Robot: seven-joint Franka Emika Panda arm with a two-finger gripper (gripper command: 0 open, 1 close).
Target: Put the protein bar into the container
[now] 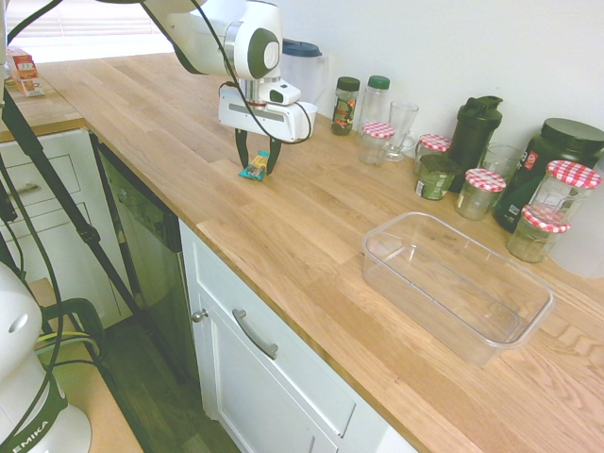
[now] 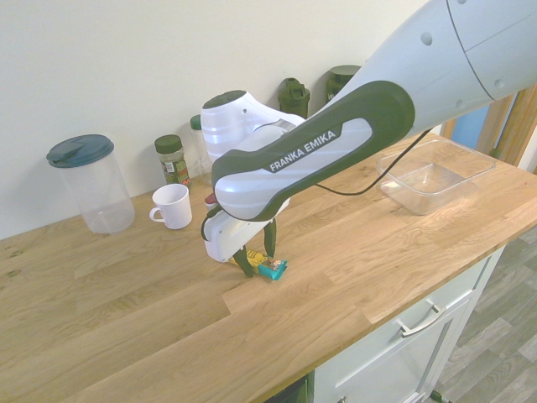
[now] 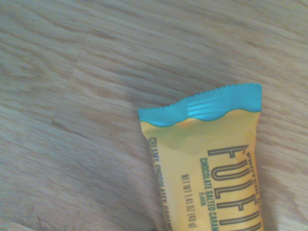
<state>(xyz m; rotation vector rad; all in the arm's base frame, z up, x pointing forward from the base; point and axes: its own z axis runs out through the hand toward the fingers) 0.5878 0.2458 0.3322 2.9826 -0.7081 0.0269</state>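
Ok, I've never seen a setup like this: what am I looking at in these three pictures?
The machine is a single white robot arm ending in a two-finger gripper. Two pictures come from cameras outside it, facing it from opposite sides; the third, from its wrist, shows a wrapped protein bar close up.

The bar lies on a wooden counter between the gripper's fingers, which stand on either side of it; I can't tell whether they grip it yet. A clear tub stands further along, and jars, cups and bottles line the wall side.
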